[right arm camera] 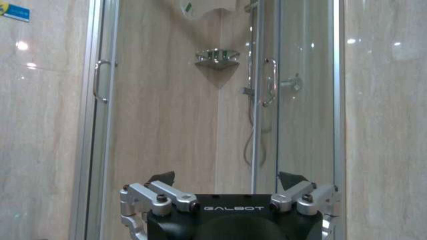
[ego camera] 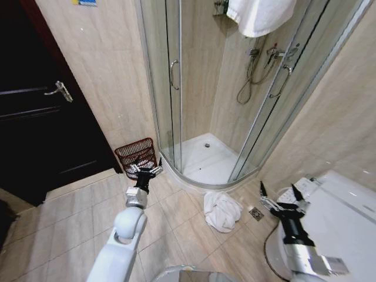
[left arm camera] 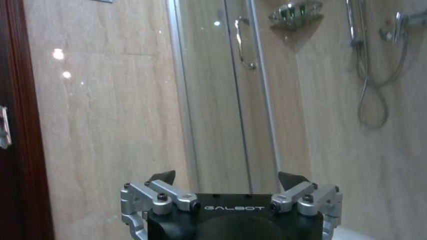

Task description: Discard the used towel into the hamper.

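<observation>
- Used towel (ego camera: 222,210): white crumpled heap on the tile floor, lower centre-right of head view, just in front of the curved shower tray (ego camera: 205,158), touching nothing else. No clear long axis, just a rough lump w/ folds.
- Hamper (ego camera: 136,155): reddish-brown open-bar basket on the floor, left of centre, against the beige wall betw. the dark door (ego camera: 41,111) and the shower enclosure. Well apart from the towel, up and left of it in frame.
- Key relation: towel lies betw. the two arms, lower than both grippers. Right gripper (ego camera: 281,197) sits right of it at about the same frame height; looks the nearer one, my judgement. Towel is left of its fingers.
- Left gripper (ego camera: 144,169) is raised at centre-left, overlapping the hamper's front rim in the head view; towel is right and below it in frame.
- Fingers: both grippers spread wide, nothing betw. them. Left wrist view shows left gripper (left arm camera: 227,179) tips apart, pointing at wall and shower door. Right wrist view shows right gripper (right arm camera: 227,179) likewise, facing the glass.
- Hidden / unclear: hamper's near side partly covered by left gripper; inside contents hard to make out. A second white towel (ego camera: 258,14) hangs at top, cut off by frame edge; not the one on the floor. Toilet (ego camera: 338,217) at lower right cut off.
</observation>
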Robot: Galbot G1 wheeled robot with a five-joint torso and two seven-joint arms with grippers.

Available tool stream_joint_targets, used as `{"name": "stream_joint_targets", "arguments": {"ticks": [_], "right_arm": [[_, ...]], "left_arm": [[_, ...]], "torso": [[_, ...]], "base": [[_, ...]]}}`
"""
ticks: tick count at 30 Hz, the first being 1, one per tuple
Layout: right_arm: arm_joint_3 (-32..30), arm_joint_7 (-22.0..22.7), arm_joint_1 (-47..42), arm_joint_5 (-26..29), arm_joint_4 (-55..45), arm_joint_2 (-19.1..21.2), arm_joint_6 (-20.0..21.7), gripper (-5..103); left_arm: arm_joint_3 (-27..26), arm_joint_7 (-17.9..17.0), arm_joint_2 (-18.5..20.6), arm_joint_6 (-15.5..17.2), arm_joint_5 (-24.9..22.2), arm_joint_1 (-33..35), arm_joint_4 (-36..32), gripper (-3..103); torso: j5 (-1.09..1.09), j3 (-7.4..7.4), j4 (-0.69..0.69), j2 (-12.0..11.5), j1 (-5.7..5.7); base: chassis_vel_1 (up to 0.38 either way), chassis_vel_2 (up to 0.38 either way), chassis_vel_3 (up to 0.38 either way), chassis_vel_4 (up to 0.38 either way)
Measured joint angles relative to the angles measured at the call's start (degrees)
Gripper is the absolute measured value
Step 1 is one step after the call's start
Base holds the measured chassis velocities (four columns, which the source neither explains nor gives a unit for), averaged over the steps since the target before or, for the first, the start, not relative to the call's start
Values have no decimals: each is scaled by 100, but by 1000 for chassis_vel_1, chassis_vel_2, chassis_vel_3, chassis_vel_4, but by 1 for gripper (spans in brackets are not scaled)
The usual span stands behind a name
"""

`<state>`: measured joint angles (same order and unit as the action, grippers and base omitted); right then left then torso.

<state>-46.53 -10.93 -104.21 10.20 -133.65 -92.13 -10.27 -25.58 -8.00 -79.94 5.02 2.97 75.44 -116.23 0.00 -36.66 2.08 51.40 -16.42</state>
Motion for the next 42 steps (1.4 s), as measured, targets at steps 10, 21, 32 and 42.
{"name": "stream_joint_targets", "arguments": {"ticks": [10,21,32,42], "right_arm": [[144,168,529,-555,1102,0,-411,100],[597,92,161,-778,669,0,-681,100],[584,168,133,-832,552,0,-603,100],[548,243,84,-871,459,0,-608,100]], "left_arm": [[-281,-36,-264,-217,563,-3,439,100],[-814,-94,-414,-580,497,313,202,100],[-1162,949,-174,-577,-781,428,19,100],[-1171,975,-125,-573,-888,445,-81,100]], "torso": [[0,-158,0,271,-115],[-1,-335,1,596,-260],[-1,-488,0,870,-383],[-1,-653,-1,1174,-521]], "base": [[0,0,0,0],[0,0,0,0],[0,0,0,0],[0,0,0,0]]}}
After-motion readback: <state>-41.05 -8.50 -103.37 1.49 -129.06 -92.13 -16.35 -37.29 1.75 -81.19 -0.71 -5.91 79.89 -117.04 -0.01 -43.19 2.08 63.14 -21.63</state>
